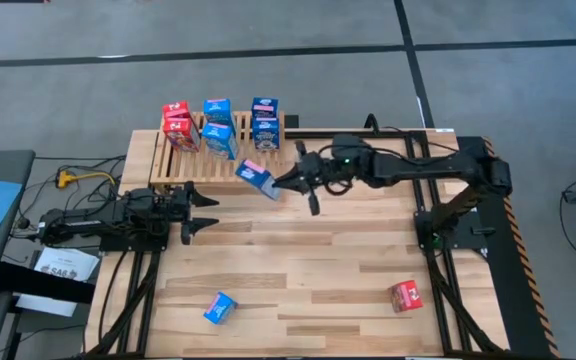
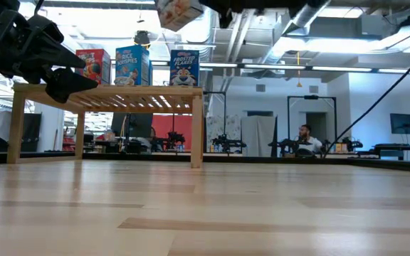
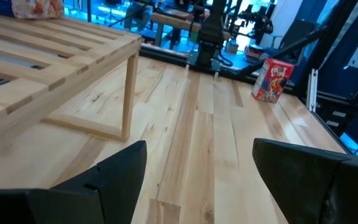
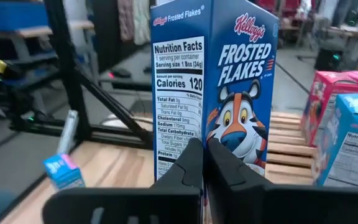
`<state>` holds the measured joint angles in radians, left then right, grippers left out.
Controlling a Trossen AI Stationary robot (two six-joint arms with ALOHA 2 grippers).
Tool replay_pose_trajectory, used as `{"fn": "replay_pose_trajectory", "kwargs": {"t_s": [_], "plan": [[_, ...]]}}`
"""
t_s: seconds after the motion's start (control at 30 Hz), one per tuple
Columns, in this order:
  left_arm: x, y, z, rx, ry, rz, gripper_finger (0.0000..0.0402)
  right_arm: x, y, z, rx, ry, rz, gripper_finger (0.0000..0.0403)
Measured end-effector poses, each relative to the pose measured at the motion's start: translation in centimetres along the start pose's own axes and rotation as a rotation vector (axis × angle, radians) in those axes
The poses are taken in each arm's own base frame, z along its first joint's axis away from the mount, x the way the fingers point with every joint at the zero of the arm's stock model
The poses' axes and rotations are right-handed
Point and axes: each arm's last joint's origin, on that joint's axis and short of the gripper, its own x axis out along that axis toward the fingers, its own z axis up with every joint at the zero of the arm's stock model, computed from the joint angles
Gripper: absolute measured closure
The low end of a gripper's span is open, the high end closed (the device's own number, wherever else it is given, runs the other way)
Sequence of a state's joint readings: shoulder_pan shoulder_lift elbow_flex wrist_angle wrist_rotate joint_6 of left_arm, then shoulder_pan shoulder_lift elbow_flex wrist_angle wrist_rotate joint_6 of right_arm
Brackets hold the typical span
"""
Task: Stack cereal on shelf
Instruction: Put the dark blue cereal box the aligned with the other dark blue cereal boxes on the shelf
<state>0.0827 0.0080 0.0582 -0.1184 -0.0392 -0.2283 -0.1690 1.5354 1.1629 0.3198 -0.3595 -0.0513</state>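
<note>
The shelf (image 1: pixel 193 160) stands at the table's far left with red (image 1: pixel 176 122) and blue (image 1: pixel 218 125) cereal boxes upright on its slats. My right gripper (image 1: pixel 276 184) is shut on a blue Frosted Flakes box (image 4: pixel 241 74). The box is in the air above the shelf's near right corner (image 2: pixel 179 12), higher than the boxes standing there. My left gripper (image 1: pixel 214 213) waits open and level at the table's left, just in front of the shelf, with nothing between its fingers (image 3: pixel 123 174). My right gripper comes at the box level, from the table's right. Its two fingers (image 4: pixel 188 168) are closed together on the upright corner edge (image 4: pixel 207 124) between the nutrition panel and the front, low on the box. The fingers hide what lies between them. The box is lifted clear and leans in the low view.
A blue box (image 1: pixel 220 307) lies on the table near the front left, and a red one (image 1: pixel 405 296) near the front right. The middle planks between them are bare. Dark frame rails run along the table's right side. A person (image 2: pixel 305 135) sits far behind the table.
</note>
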Motion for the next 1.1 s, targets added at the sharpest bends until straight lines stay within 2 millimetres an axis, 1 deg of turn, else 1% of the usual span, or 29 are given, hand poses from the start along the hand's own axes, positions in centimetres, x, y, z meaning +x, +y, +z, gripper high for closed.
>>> {"fn": "replay_pose_trajectory", "kwargs": {"t_s": [0.13,0.2,0.3,0.4,0.47,0.6,0.7,0.83,0.97,1.1], "plan": [[0.1,0.0,-0.1,0.000,0.008,0.003,0.0118,-0.8,-1.2,-2.0,0.018,-0.066,0.010,0.0382],[0.1,0.0,-0.1,0.000,0.011,0.004,0.0118,-0.8,-1.6,-3.0,0.013,-0.092,0.000,0.0382],[0.1,0.0,-0.1,0.000,0.011,0.004,0.0118,-1.3,-2.1,-4.2,0.007,-0.093,-0.021,0.0382],[0.1,0.0,-0.1,0.000,0.011,0.004,0.0118,-0.7,-2.6,-5.1,-0.009,-0.082,-0.029,0.0382],[0.1,0.0,-0.1,0.000,0.011,0.004,0.0118,-0.3,-3.0,-6.2,0.000,-0.064,-0.035,0.0382],[0.1,0.0,-0.1,0.000,0.011,0.004,0.0118,0.2,-4.0,-7.2,0.000,-0.093,-0.055,0.0382],[0.1,0.0,-0.1,0.000,0.011,0.004,0.0118,0.5,-4.7,-8.2,0.011,-0.079,-0.070,0.0382],[0.1,0.0,-0.1,0.000,0.011,0.004,0.0118,0.6,-5.5,-8.9,0.007,-0.088,-0.087,0.0382],[0.1,0.0,-0.1,0.000,0.011,0.004,0.0118,0.7,-6.2,-10.1,0.022,-0.063,-0.102,0.0382],[0.1,0.0,-0.1,0.000,0.012,0.005,0.0118,0.5,-6.7,-10.3,0.027,-0.061,-0.101,0.0382]]}}
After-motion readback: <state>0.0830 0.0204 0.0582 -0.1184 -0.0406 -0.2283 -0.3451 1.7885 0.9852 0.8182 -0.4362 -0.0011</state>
